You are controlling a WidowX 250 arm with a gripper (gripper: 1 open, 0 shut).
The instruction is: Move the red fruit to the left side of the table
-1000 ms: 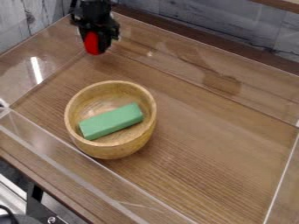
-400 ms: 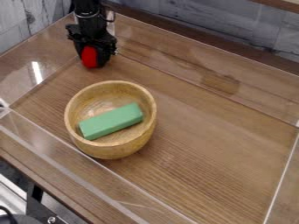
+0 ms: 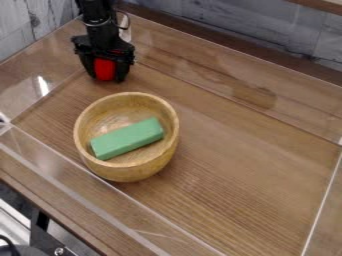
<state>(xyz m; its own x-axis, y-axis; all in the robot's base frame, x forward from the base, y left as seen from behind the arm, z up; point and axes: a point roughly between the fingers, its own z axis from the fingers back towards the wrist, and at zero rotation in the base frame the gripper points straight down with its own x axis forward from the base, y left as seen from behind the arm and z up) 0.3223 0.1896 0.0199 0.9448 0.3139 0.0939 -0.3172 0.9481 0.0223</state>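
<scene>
The small red fruit is held over the brown wood-grain table at its far left, near the back corner. My gripper points straight down over it, one black finger on each side. The jaws are closed around the fruit. The arm above hides the fruit's top and its stem.
A wooden bowl with a green block lying in it stands just in front of the gripper. Low clear acrylic walls border the tabletop on all sides.
The gripper has come down and slightly toward the camera with the fruit. Its fingers, shut on the fruit before, are still closed around it.
</scene>
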